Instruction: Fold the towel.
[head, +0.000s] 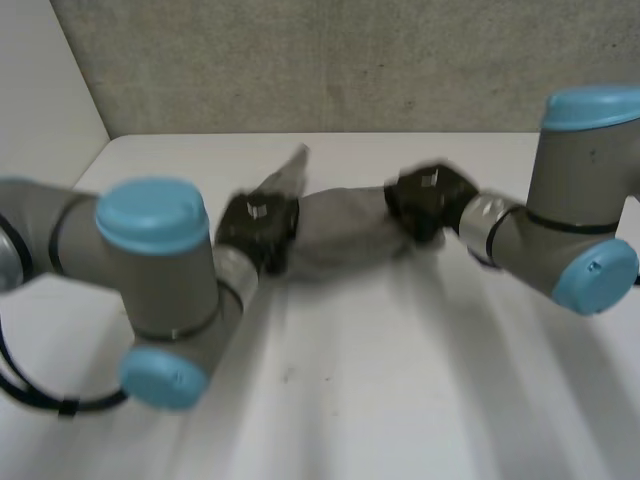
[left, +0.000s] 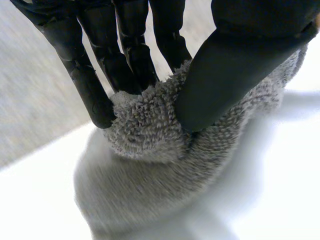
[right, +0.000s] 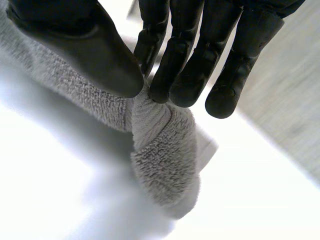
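Underneath everything lies a white surface (head: 400, 380), bare across its near half. Behind its far edge stands a grey speckled wall (head: 350, 60), and a plain white panel (head: 40, 80) closes the left side.

Toward the far middle of the surface is 1 grey towel (head: 345, 235), bunched into a thick roll and stretched between the 2 robot hands. A loose corner of it sticks up beyond the left one. I cannot tell whether its underside touches the surface.

The left robot hand (head: 258, 230) has 1 end of the towel. In its wrist view the fingers (left: 95, 95) are straight on the far side of the fluffy cloth and the thumb (left: 220, 75) presses in from the near side, so the towel (left: 150, 135) is pinched between them.

The right robot hand (head: 428, 200) has the other end. In its wrist view the thumb (right: 95, 55) and the fingers (right: 185, 75) close on a fold of the towel (right: 160, 145), and a short rolled flap hangs below the fingertips.

In the head view the left arm (head: 150, 270) reaches in low, its big elbow covering part of the near left surface. The right arm (head: 580, 200) comes in from the right side. Each robot hand hides the end of the towel that it holds.

By count: 1 towel, 2 arms, 2 robot hands.
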